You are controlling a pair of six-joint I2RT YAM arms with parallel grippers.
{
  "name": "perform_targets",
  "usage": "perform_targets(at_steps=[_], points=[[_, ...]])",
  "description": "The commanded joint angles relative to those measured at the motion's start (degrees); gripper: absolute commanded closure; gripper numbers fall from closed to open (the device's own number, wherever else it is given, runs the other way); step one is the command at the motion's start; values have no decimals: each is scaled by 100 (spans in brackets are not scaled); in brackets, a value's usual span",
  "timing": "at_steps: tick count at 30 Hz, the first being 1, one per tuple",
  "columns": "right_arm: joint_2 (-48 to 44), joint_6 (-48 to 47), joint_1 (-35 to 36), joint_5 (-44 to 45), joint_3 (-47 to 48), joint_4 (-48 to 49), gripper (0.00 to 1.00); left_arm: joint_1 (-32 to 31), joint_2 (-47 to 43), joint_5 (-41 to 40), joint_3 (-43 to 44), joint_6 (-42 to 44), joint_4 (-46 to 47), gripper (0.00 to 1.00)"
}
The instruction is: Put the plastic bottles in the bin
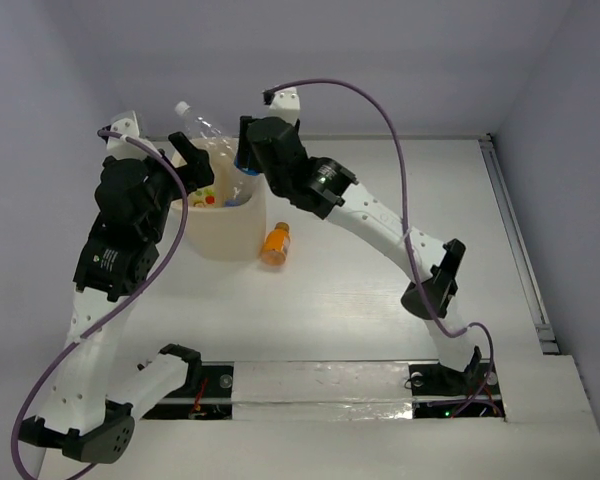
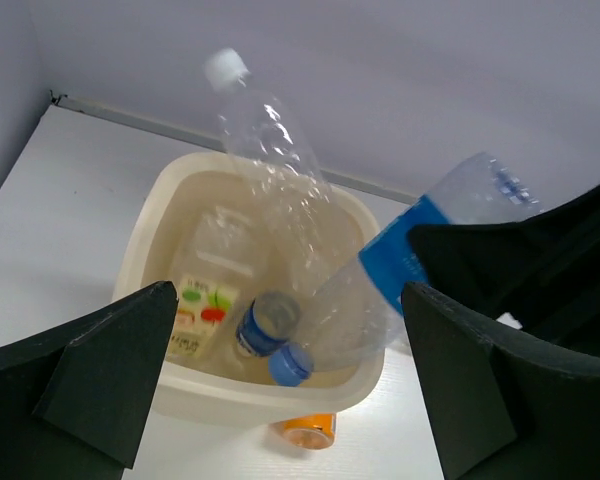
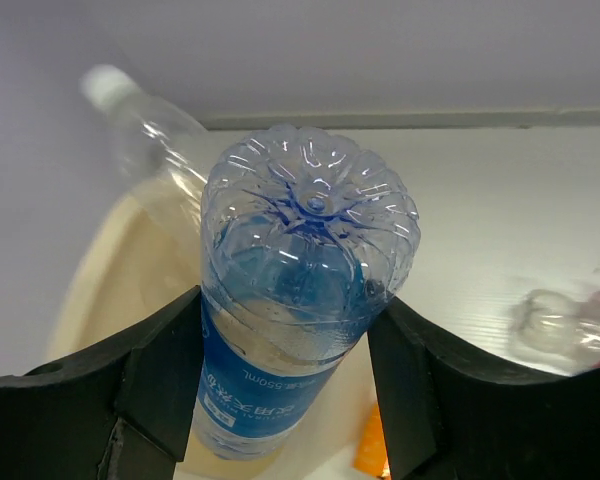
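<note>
1. We see the clear plastic bottle with a blue label (image 3: 300, 300) tilted, blue cap down inside the cream-beige plastic bin (image 1: 225, 240). The right gripper (image 3: 290, 375) pinches its sides near the base.
2. The left wrist view looks into the bin, where a second blue-capped bottle (image 2: 265, 325) lies.
3. A clear crinkled bottle with a white cap (image 1: 202, 125) leans out over the far rim.
4. The short orange bottle (image 1: 274, 245) lies on the white table (image 1: 380, 300) just beside the bin.
5. Only the right wrist view shows us a crumpled clear bottle with red at its end (image 3: 565, 320), lying apart on the table.
6. The left gripper (image 2: 288, 330) hovers at the bin, fingers spread around nothing.
</note>
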Motion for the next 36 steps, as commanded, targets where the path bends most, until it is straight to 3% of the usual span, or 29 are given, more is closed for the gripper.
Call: perform_targets(at_steps=[1, 6, 8, 9, 10, 11, 13, 16, 18, 20, 21, 23, 24, 25, 26, 28, 29, 31, 36], points=[[198, -1376, 344, 995, -4, 68, 47, 29, -124, 123, -32, -116, -9, 7], [400, -2634, 775, 1620, 66, 944, 43, 29, -150, 44, 153, -116, -159, 11], [418, -3066, 907, 1525, 31, 1175, 27, 29, -159, 44, 197, -125, -212, 13], [418, -3067, 907, 1333, 14, 1220, 19, 29, -177, 61, 197, -151, -229, 16], [401, -2928, 907, 1226, 5, 1194, 5, 29, -194, 62, 188, -160, -229, 17], [392, -2787, 907, 1034, -4, 1081, 0, 29, -220, 53, 171, -169, -229, 22], [366, -2516, 907, 962, 31, 1018, 0, 29, -229, 44, 171, -160, -229, 25], [243, -2129, 907, 646, 293, 860, 0, 29, -168, 167, 241, -117, -229, 37], [59, -1733, 723, -175, 478, 597, 0, 29, -89, 246, 311, -99, -229, 41], [-178, -1082, 486, -426, 384, 465, 0, 29, -45, 438, 407, -90, -221, 50], [-519, -906, 416, -549, 226, 473, 3, 29, 16, 553, 434, -90, -221, 54], [-994, -510, 152, -743, -718, 595, 30, 29, 113, 842, 478, -81, -220, 73], [-1267, -396, 64, -935, -1143, 805, 46, -23, 244, 1148, 470, -107, -238, 88], [-1826, -221, -32, -998, -1591, 929, 73, -250, 306, 1221, 452, -142, -282, 94], [-2101, -167, -233, -1068, -2056, 1061, 82, -478, 368, 1230, 408, -178, -273, 99], [-2620, 17, -445, -1183, -3279, 1272, 92, -1127, 561, 732, 207, -327, -212, 100], [-3084, 62, -655, -1244, -3665, 1308, 99, -1766, 640, 321, 84, -397, -194, 100], [-3509, 36, -823, -1586, -4685, 1439, 100, -2184, 877, 159, -31, -678, -159, 100], [-4581, 0, -929, -1324, -5917, 1343, 100, -2721, 983, -228, -803, -1530, -62, 100]])
